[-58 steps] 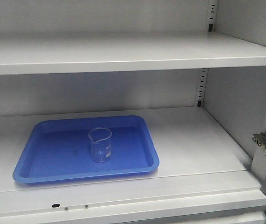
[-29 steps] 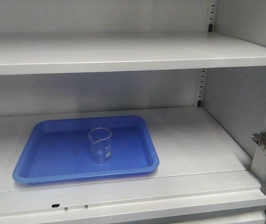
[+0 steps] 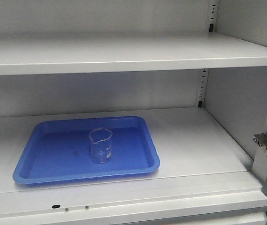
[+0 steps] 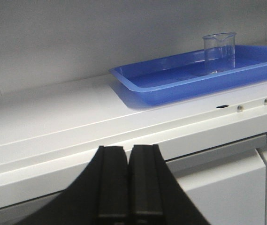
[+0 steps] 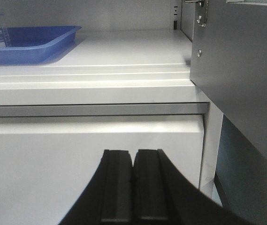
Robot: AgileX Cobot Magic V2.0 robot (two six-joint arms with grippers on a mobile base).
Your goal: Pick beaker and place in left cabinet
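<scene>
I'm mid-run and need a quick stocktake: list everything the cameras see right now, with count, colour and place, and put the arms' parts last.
Small clear glass beaker: one, transparent with faint white markings, upright in the blue tray, spout at its rim.
Blue plastic tray: one, blue, flat on the lower shelf, left of centre.
Light grey metal cabinet: one, light grey, two wide shelves in view; upper shelf bare.
Slotted upright strips: two, pale with dark slots, back right and back left corners.
Silver door hinge: one, silver, right edge.
Left gripper: one, black, fingers together, below the shelf front.
Right gripper: one, black, fingers together, below the shelf edge.
</scene>
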